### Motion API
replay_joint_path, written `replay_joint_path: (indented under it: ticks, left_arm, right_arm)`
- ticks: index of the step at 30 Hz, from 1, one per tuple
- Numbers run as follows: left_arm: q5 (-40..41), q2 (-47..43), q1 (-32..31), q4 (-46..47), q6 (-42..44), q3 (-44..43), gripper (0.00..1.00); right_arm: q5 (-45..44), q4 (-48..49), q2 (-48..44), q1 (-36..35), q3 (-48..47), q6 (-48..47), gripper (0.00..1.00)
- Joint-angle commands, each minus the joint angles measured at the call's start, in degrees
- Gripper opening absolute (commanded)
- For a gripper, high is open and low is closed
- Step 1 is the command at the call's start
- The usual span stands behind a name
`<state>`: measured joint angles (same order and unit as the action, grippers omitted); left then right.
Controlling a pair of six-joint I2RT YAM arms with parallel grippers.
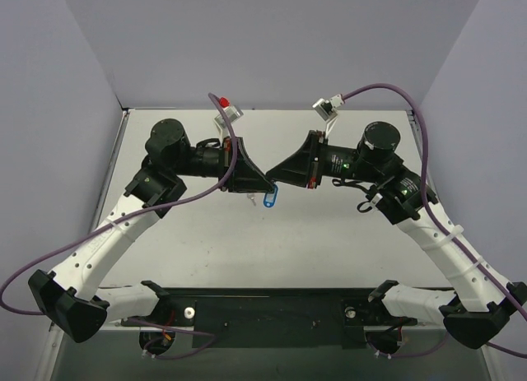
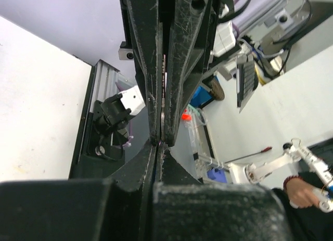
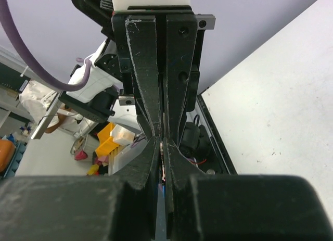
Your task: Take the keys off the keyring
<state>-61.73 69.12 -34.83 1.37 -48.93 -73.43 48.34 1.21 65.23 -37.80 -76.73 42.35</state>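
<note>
Left claw (image 1: 263,186) and right claw (image 1: 280,176) are both pinched shut, tips meeting. Blue tag (image 1: 269,199) hangs just under them; can't tell which claw grips it. Small key (image 1: 249,202) lies on the table below, separate from the tag, but removal isn't done.

White table (image 1: 329,241), pale walls (image 1: 272,44)

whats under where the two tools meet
A small blue oval plastic key tag and a tiny silver metal key show just below; any ring is hidden by the left tool and right tool.
</note>
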Motion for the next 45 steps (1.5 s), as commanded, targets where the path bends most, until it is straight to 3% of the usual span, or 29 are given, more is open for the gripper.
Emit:
replay_joint_path:
  ticks: [1, 6, 10, 23, 36, 41, 43, 45]
  left_arm:
    - [10.03, -1.00, -1.56, 11.97, -7.56, -0.23, 0.00]
    - [19.88, -2.67, -1.82, 13.65, -14.33, 2.83, 0.00]
    - [26.13, -3.91, -1.91, 23.67, -22.94, 8.64, 0.00]
    - [42.30, -9.71, -2.52, 26.67, -26.48, 15.77, 0.00]
    - [53.72, -11.47, -5.69, 22.19, -26.57, 17.09, 0.00]
    - [53.83, -11.55, -5.78, 20.00, -25.61, 16.39, 0.00]
    - [52.69, -11.99, -5.78, 15.26, -22.46, 15.16, 0.14]
    - [51.19, -13.22, -5.43, 9.64, -17.82, 14.19, 0.38]
  right_arm:
    - [-1.66, 5.73, 0.07, -0.52, 1.58, 1.42, 0.00]
    - [-6.93, 11.00, 0.07, -0.78, 4.91, 4.49, 0.00]
    - [-9.92, 12.32, 0.42, -1.66, 6.41, 4.59, 0.00]
    - [-12.83, 19.87, 0.69, -2.28, 11.42, 7.83, 0.00]
    - [-13.18, 20.06, -0.28, -3.33, 13.09, 7.22, 0.00]
    - [-13.18, 18.30, -0.63, -3.33, 12.66, 6.00, 0.00]
    - [-12.75, 15.06, -0.72, -2.98, 11.25, 4.59, 0.00]
    - [-11.95, 11.63, -0.98, -2.20, 9.32, 3.10, 0.00]
